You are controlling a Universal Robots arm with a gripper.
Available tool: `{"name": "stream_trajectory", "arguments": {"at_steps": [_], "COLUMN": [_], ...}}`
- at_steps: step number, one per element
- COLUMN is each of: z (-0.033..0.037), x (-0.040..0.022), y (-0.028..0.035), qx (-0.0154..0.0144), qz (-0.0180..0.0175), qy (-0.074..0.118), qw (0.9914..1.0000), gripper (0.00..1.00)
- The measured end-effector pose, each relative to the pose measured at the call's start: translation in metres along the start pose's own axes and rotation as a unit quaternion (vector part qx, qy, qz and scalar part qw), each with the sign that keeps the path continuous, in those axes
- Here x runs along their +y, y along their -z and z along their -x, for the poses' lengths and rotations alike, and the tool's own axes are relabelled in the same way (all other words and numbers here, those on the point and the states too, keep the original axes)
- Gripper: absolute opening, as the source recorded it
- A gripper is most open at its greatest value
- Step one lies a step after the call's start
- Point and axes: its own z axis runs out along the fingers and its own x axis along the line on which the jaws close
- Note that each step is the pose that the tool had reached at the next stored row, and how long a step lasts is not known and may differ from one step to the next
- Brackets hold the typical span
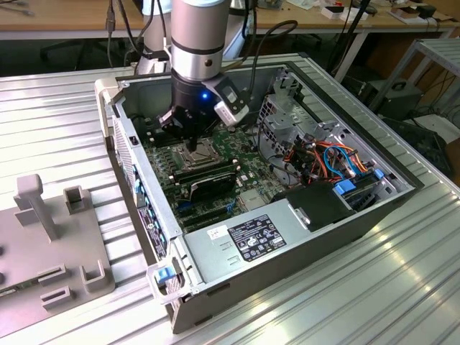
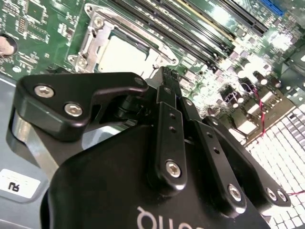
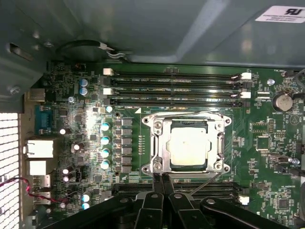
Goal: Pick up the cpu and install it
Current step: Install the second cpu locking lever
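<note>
The cpu, a flat square chip with a pale silver top, lies inside the socket's metal frame on the green motherboard. In the second wrist view the cpu sits in that frame just beyond the fingertips. My gripper hovers at the socket's edge, its two black fingers pressed together with nothing between them. In the exterior view the gripper hangs low inside the open computer case, right over the socket. The gripper tips end beside the frame, apart from the chip.
Black RAM slots run along one side of the socket; RAM sticks stand on the other. The case wall, power supply and a bundle of cables hem in the board. A grey fixture lies at the exterior view's left.
</note>
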Motion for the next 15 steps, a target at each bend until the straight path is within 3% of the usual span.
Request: {"name": "stream_trajectory", "arguments": {"at_steps": [8, 15], "z": [0.0151, 0.0246], "x": [-0.0002, -0.0002], "y": [0.0000, 0.0073], "qx": [0.0015, 0.0100], "qz": [-0.0001, 0.0001], "qy": [0.000, 0.000], "qw": [1.00000, 0.99995], "gripper": [0.11, 0.11]}}
